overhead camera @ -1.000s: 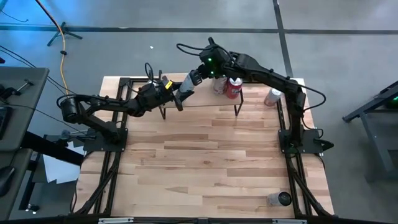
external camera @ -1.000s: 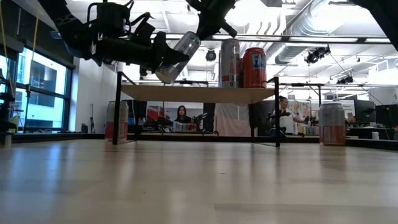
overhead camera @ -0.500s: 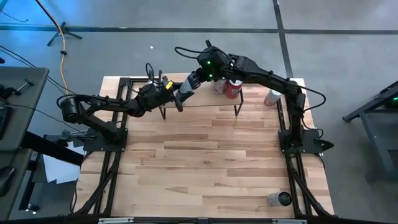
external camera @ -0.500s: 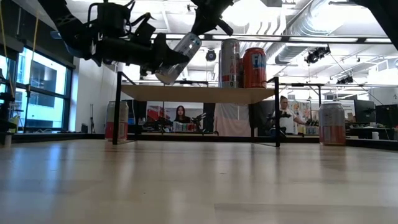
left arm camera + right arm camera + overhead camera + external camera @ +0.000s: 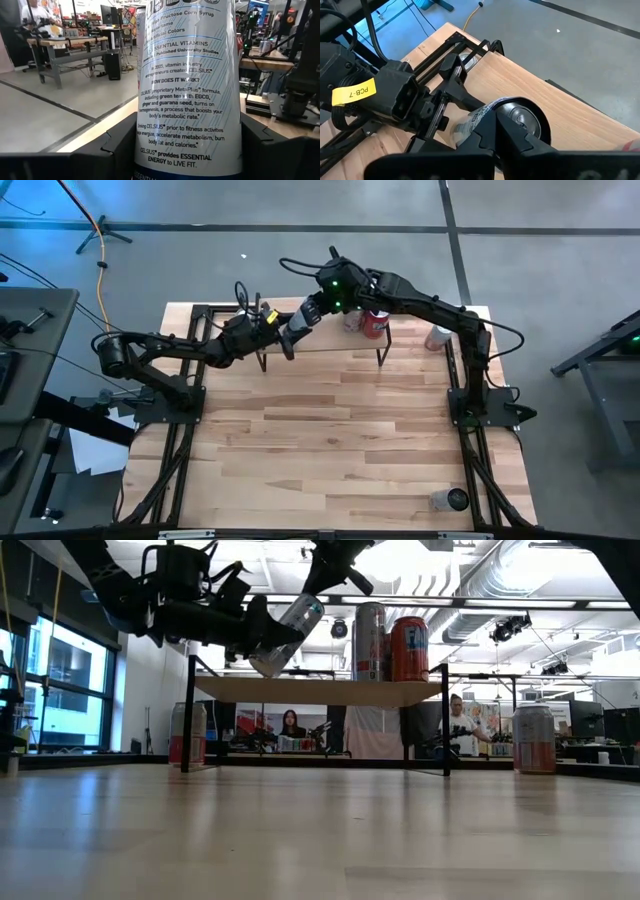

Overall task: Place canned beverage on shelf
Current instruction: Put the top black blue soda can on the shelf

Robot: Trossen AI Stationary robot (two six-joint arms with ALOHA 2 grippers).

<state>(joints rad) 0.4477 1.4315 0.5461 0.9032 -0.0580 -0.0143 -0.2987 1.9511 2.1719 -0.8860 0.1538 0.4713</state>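
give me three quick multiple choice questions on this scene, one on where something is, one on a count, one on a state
1. Where is the silver can that the left gripper holds?
A. flat on the table
B. in the air over the shelf's left end
C. under the shelf

2. How many cans stand on the shelf?
A. none
B. two
C. four

3. How is the held can oriented?
A. upright
B. upside down
C. tilted

Answers:
1. B: the low view shows it clear of the shelf top, above its left end.
2. B: a silver-and-red can and a red can stand side by side on the plank.
3. C: in the low view it leans, its top toward the right gripper, which is shut and touches the can's top end.
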